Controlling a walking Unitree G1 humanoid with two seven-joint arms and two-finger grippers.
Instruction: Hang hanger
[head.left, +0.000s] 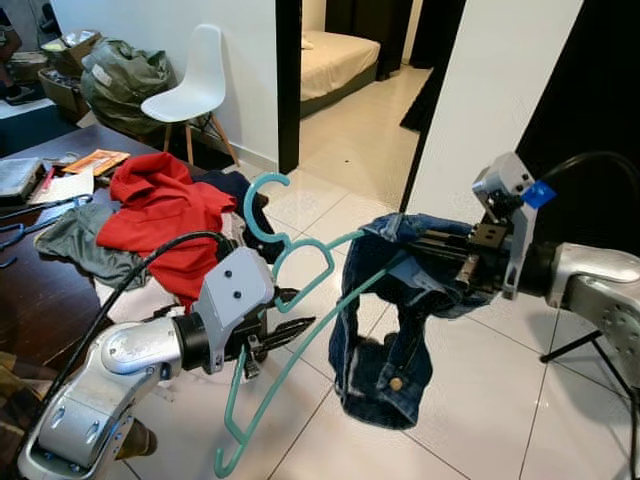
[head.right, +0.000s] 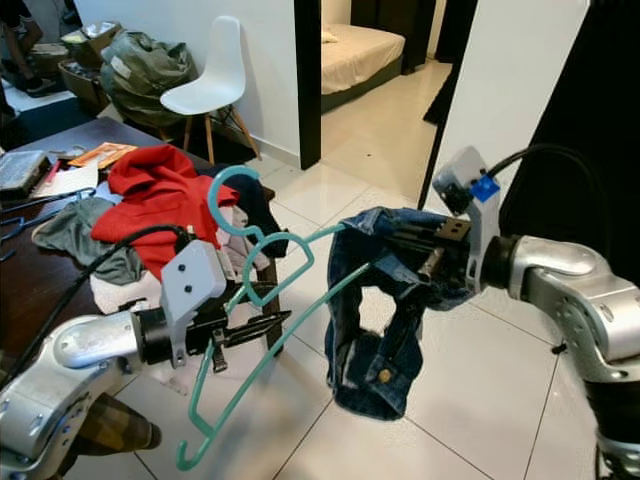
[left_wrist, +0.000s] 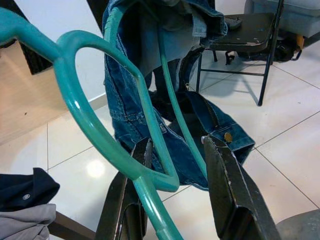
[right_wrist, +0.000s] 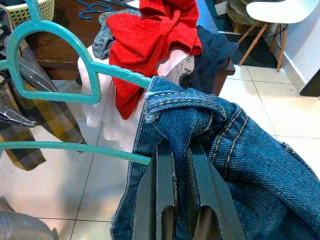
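Now left gripper (head.left: 283, 338) holding teal hanger (head.left: 300, 262), right gripper (head.left: 425, 250) clamping jeans (head.left: 385, 340)

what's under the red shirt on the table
The red shirt lies on a heap: a grey garment pokes out to its left, white cloth below, dark navy fabric behind. What lies directly beneath is covered.

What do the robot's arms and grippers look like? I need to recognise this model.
Both arms are rounded silver shells with black joints. A black cable loops over the left arm; the right arm carries a blue tag. Each gripper has two long black fingers.
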